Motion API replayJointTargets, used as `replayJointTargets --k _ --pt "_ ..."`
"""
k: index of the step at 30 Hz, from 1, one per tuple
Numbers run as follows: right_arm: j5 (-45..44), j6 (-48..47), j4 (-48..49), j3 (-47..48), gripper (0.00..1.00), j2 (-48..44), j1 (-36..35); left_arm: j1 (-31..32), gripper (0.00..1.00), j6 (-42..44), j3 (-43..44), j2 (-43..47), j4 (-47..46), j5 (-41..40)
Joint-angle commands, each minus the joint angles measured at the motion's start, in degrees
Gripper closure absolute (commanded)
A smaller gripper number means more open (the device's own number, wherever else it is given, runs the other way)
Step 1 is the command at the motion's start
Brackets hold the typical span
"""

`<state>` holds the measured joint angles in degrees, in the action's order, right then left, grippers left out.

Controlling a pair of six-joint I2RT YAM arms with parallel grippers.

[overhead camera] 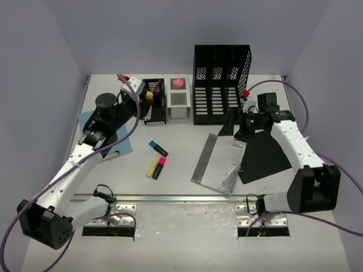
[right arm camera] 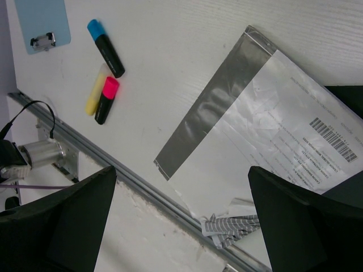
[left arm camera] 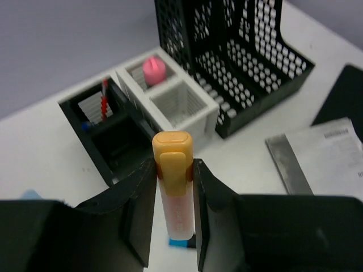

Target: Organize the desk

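Only in the left wrist view is the left tool (left arm camera: 173, 167) seen clamped on an orange-capped highlighter (left arm camera: 173, 144), close by the black mesh pen holder (left arm camera: 108, 141) and white mesh organiser (left arm camera: 181, 107) at the tabletop's far edge; from above, just a yellow speck is made out there. The barcode label on the silver mailer pouch (right arm camera: 266, 130) is shown most clearly by the right wrist view, under the right tool (right arm camera: 181, 187), whose jaws are spread wide with nothing between. A blue-capped highlighter (overhead camera: 158, 148), yellow highlighter (overhead camera: 152, 166) and pink-capped highlighter (overhead camera: 159, 168) are laid near the middle. The white tabletop (overhead camera: 181, 136) is enclosed on 3 sides by lilac walls (overhead camera: 170, 34), and a metal rail (overhead camera: 187, 198) is run along its near edge.
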<state>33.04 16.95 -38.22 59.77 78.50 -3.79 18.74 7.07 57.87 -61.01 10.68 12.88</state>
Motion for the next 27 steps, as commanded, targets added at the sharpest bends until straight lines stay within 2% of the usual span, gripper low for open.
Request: replayJointTargets --k 1,6,10,19,27 --pt "0.45 0.28 0.95 1.14 0.01 -0.37 -0.08 -0.20 1.00 2.32 -5.20 -2.17 -23.97 -2.95" --pt "0.36 0.28 0.95 1.14 0.01 -0.01 -0.08 -1.16 1.00 3.92 -5.93 -10.50 -42.97 -6.47" --pt "-0.08 -0.25 0.60 0.97 0.01 -0.10 -0.08 -2.56 1.00 3.92 -3.91 -16.40 -49.51 -5.86" --pt "-0.08 -0.43 1.22 0.35 0.01 0.60 -0.08 -5.38 1.00 2.16 0.32 -25.64 -51.28 -3.13" --pt "-0.60 -2.01 -0.46 2.28 0.01 0.95 -0.07 -6.79 1.00 0.76 -2.58 -30.03 -51.90 -1.28"
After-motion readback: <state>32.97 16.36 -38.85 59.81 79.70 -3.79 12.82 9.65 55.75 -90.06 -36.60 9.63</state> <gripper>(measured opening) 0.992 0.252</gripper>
